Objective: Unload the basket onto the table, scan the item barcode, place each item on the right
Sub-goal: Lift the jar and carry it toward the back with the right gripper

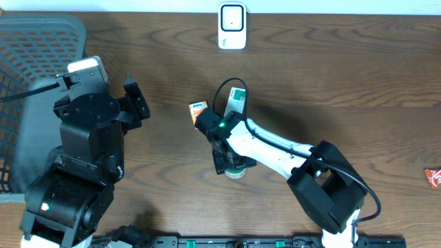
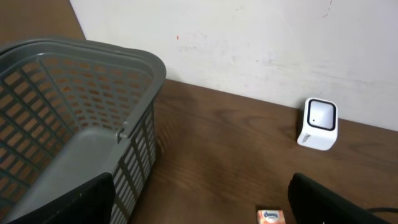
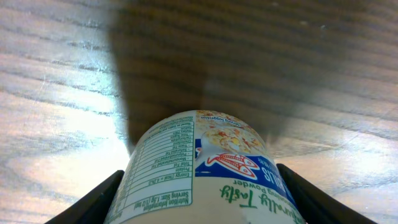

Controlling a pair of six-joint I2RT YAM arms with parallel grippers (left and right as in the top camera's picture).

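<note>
left arm (image 1: 83, 151): bulky, black, a pale block (image 1: 87, 69) and black cable (image 1: 27, 91) at its wrist. right arm (image 1: 272, 153): white link, black joints, looping black cord (image 1: 231, 80), green light (image 1: 222, 125). left gripper (image 2: 205, 202) and right gripper (image 3: 199, 193) are black.

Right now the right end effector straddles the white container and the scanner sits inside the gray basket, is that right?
Not quite. The scanner stands on the table, outside the basket, as the left wrist view shows. The rest holds.

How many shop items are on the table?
4: an orange Kleenex pack and green-white box mid-table, a labelled canister inside the right claw, a red packet at the right edge. Others may be hidden.
</note>
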